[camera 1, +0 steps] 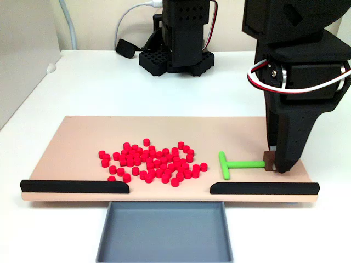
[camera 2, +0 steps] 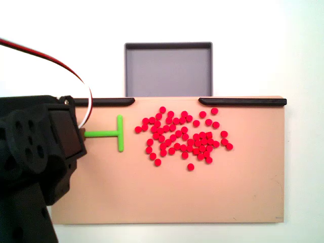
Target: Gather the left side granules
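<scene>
Dozens of tiny red granules (camera 1: 151, 161) lie in a loose heap on the peach board (camera 1: 71, 142), left of centre in a fixed view from the front. From above, the granules (camera 2: 182, 136) sit right of centre. The green T-shaped tool (camera 1: 236, 164) lies flat to the heap's right, its crossbar facing the granules with a small gap between. My gripper (camera 1: 276, 164) stands upright at the stem's far end, shut on the brown block there. Seen from above, the green T-shaped tool (camera 2: 114, 133) runs under the black arm (camera 2: 40, 152), which hides the fingertips.
Two black rails (camera 1: 74, 186) (camera 1: 266, 188) line the board's front edge with a gap between them. A grey tray (camera 1: 164, 233) sits below that gap. Another black arm base (camera 1: 175, 55) and cables stand at the table's back.
</scene>
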{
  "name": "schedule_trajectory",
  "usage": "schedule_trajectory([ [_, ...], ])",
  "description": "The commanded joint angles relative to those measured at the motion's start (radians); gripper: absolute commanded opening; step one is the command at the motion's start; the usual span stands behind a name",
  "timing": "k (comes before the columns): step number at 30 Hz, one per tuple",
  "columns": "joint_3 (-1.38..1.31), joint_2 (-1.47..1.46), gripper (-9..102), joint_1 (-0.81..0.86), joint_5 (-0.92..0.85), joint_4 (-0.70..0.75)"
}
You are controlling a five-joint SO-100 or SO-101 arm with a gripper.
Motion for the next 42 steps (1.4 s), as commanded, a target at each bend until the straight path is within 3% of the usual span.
schedule_trajectory([
  [1,-0.008,-0.012,0,0.009,0.002,0.003],
  [42,0.008,-0.015,0,0.135,-0.029,0.026],
])
